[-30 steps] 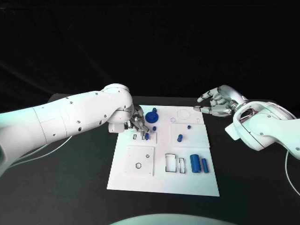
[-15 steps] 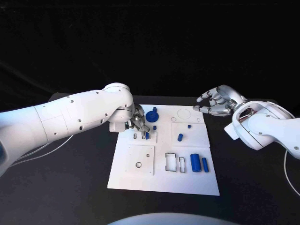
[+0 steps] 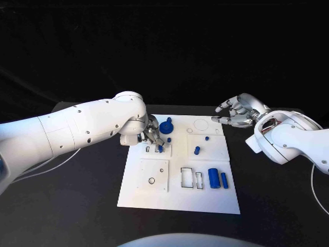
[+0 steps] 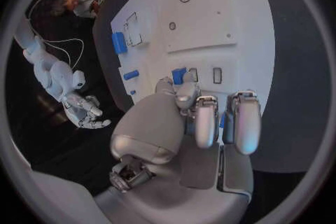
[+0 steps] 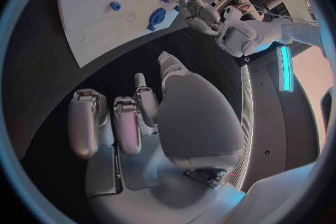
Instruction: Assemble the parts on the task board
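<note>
A: Part in play?

B: Small blue part (image 3: 160, 148) at the far-left corner of the task board (image 3: 181, 200), by a small slot there. It sits right at the fingertips of the left hand (image 3: 151, 136). In the left wrist view the same blue part (image 4: 179, 75) shows just beyond the fingers (image 4: 206, 123), touching or nearly so.

A: Held?

B: Cannot tell. Fingers are drawn together around it, but a real pinch isn't clear in either view. Long axis looks roughly upright over the board, though it's too small to be sure.

A: Which way does it lie from the fingers?

B: Straight below and slightly ahead of the fingertips, toward the board's middle. My read: the next move is to close the left fingers on the part, so alignment with the part matters more than reach.

A: Other hand?

B: Right hand (image 3: 237, 114) hovers off the board's far-right corner, over the worktop (image 3: 83, 206), well apart from the part. Fingers curled loosely, spread, holding nothing; the right wrist view shows the same hand (image 5: 140, 117) empty. Left hand is far nearer.

A: Other stuff on the board?

B: Round blue piece (image 3: 167, 127) just beyond the left hand, a short blue peg (image 3: 197, 151) near the board's centre, two blue cylinders (image 3: 218, 179) lying toward its near-right, long axes running near-to-far.
</note>
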{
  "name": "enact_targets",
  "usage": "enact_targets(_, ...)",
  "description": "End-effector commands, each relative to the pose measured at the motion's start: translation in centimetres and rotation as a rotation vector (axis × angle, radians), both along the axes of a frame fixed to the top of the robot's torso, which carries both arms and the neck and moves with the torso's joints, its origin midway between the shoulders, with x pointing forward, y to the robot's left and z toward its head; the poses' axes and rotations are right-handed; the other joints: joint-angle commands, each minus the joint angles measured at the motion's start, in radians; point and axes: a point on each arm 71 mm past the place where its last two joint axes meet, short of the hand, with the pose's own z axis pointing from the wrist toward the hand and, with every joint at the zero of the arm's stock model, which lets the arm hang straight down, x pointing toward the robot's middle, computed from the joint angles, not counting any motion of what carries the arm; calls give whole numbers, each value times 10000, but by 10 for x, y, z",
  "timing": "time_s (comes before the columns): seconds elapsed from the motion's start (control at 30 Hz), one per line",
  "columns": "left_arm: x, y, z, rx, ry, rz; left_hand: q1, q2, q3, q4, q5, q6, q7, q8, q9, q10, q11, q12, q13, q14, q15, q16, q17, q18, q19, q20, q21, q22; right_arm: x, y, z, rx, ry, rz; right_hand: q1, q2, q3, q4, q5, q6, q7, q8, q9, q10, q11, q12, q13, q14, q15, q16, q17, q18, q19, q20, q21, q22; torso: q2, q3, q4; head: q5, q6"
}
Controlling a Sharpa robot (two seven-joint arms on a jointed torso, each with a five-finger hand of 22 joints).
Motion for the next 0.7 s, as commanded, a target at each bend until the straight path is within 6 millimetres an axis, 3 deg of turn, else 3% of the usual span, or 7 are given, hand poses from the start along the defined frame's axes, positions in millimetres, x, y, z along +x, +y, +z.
enact_targets(0.03, -1, -2, 0, 33, 159, -125, 128, 19, -123, -26, -44, 51, -30, -33, 14, -15, -76, 57, 18, 1058, -49, 36, 2633, -101, 511, -48, 83, 1886, 0, 0, -1, -127, 92, 109, 1, -2, 53, 1, 56, 33, -22, 44, 8, -13, -19, -19, 2, 824, -64, -22, 1717, 64, -56, -29, -39, 1364, 1, 7, -9, 1, 2)
enact_targets(0.2, -2, -2, -1, 34, 178, -139, 406, 85, 15, -21, -53, 84, -72, -11, 50, -2, -114, 72, 43, 1058, -81, 36, 2633, -105, 524, -83, 92, 1909, 0, 0, -2, -140, 107, 98, -6, 1, 58, 2, 71, 34, -23, 46, 10, -2, -20, -7, 16, 825, -64, -20, 1723, 64, -57, -30, -42, 1363, 0, 14, 1, -19, 0)
enact_targets(0.3, -2, -2, -1, 23, 207, -140, 806, 149, 279, -20, -365, 76, -116, -11, 82, -11, -159, 55, 41, 1058, -125, 36, 2633, -106, 523, -127, 90, 1916, 0, 0, -2, -147, 122, 97, -6, 1, 58, 2, 71, 34, -23, 46, 10, -2, -20, -7, 16, 825, -64, -20, 1723, 64, -57, -30, -42, 1363, 0, 9, -2, -8, -2)
enact_targets(0.4, -2, -3, -1, 10, 229, -137, 1363, 274, 919, -9, -1421, 55, -145, -28, 128, 7, -188, 58, 69, 1058, -161, 36, 2633, -111, 533, -173, 97, 1944, 0, 0, -2, -152, 132, 101, -7, 4, 63, 1, 82, 36, -24, 49, 12, -5, -20, -12, 10, 825, -65, -22, 1720, 63, -54, -30, -38, 1366, -4, 9, 3, -10, -10)
enact_targets(0.47, -2, -3, -1, -2, 243, -136, 1477, 271, 1114, -11, -1546, 63, -153, -22, 145, 15, -197, 63, 82, 1058, -161, 36, 2633, -114, 540, -179, 102, 1957, 0, 0, -3, -155, 135, 105, -4, 6, 70, -1, 95, 37, -25, 51, 13, 1, -22, -6, 16, 824, -66, -22, 1719, 63, -54, -31, -41, 1365, -4, 5, 9, -9, -10)
enact_targets(0.57, -2, -3, -1, -55, 281, -105, 1800, 165, 1606, -24, -1567, 36, -175, -25, 176, -2, -215, 41, 79, 1058, -183, 36, 2633, -116, 547, -194, 106, 1973, 0, 0, -3, -157, 138, 108, -4, 6, 70, -1, 95, 37, -25, 51, 13, 1, -22, -6, 16, 824, -66, -22, 1719, 63, -54, -31, -41, 1365, -7, 5, 9, -10, -11)
enact_targets(0.7, -2, -3, -1, -102, 308, -67, 2031, -345, 2775, 22, -1435, -12, -147, -2, 255, -33, -197, -18, 58, 1058, -169, 36, 2633, -118, 552, -206, 105, 1991, -1, 1, -3, -156, 142, 112, 3, 12, 84, -6, 120, 40, -27, 56, 17, -2, -24, -11, 10, 826, -67, -21, 1723, 64, -56, -32, -46, 1363, -8, 9, 7, 0, 1)
